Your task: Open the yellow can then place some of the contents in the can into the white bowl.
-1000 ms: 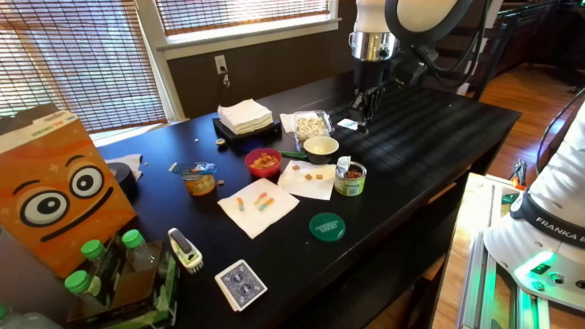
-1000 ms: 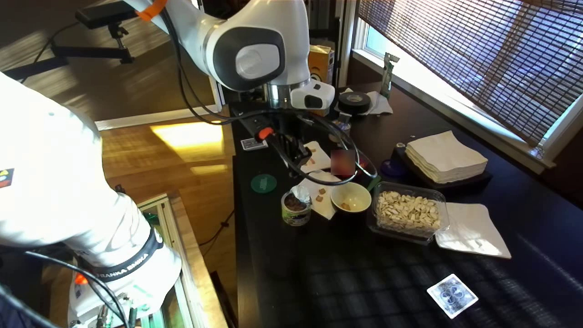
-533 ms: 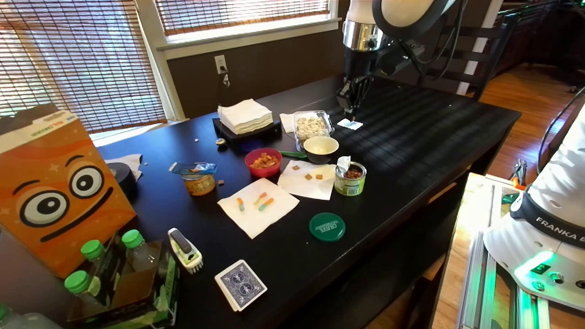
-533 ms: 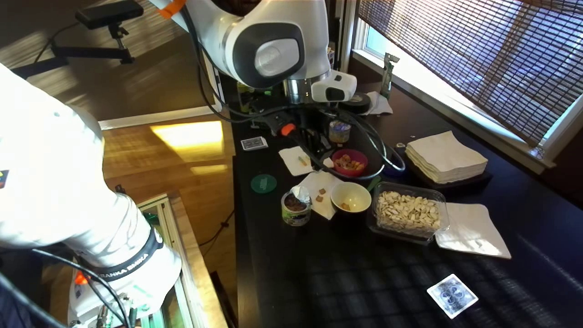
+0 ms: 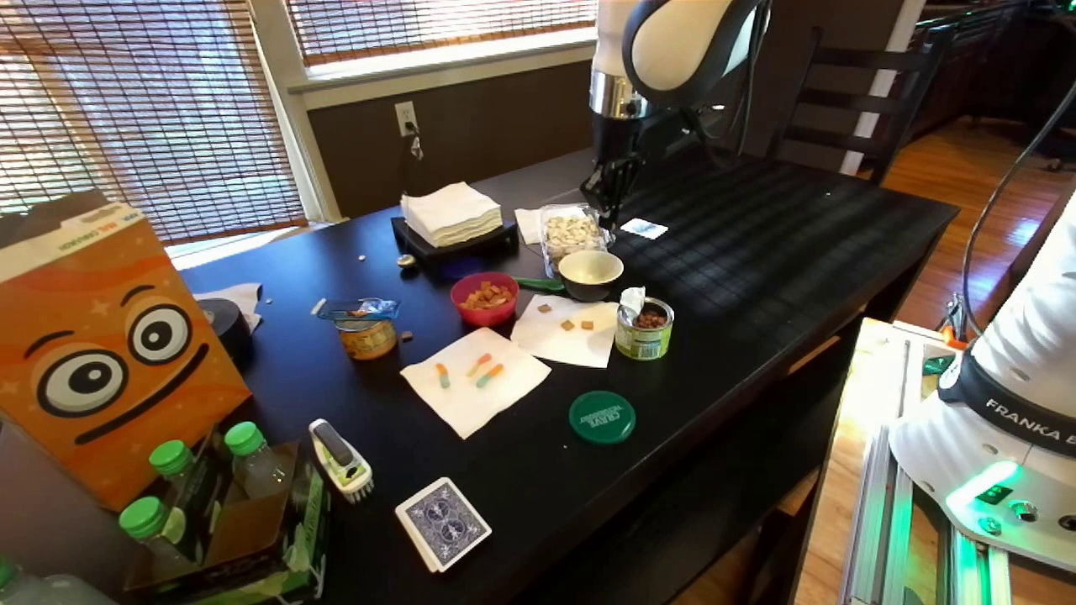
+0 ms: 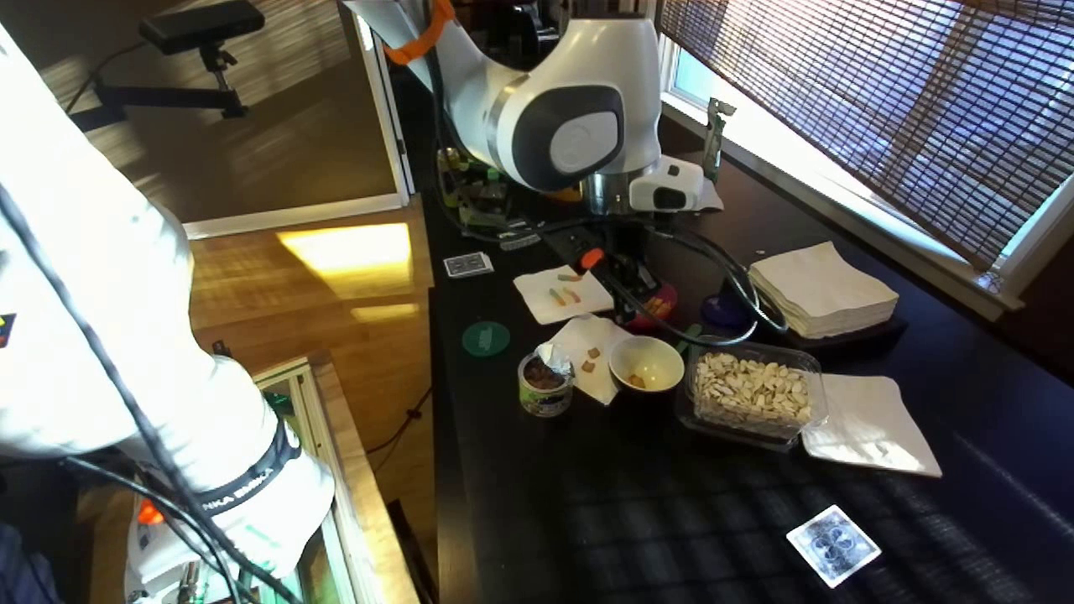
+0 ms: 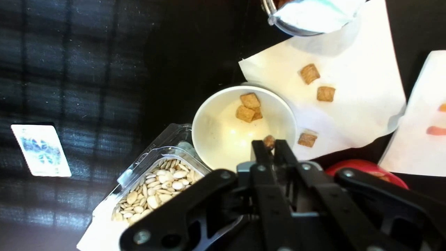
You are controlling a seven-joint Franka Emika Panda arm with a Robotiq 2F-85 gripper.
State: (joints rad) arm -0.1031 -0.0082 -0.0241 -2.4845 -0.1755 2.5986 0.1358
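Pinching, judging by the wrist view, one small nut-like morsel (image 7: pixel 269 142) between fingertips (image 7: pixel 259 150) of a nearly closed gripper (image 7: pixel 269 143). Probably at the release step: first ease forward, away from the nearest wall of the white bowl (image 7: pixel 226 136) apparently below the gripper, then sink lower and part the tips gently, so as to avoid a bounce. In that bowl, ahead of the gripper: three tan cereal squares (image 7: pixel 245 113). Farther ahead, rightward: yellow can (image 5: pixel 643 343), with foil lid (image 7: pixel 315 15) peeled back and brown pieces (image 5: pixel 650 319) inside. Left: clear tub (image 7: pixel 128 174) of pumpkin seeds (image 7: pixel 156 195). Right: red bowl (image 7: pixel 362 166) of orange-brown squares (image 5: pixel 487 298).
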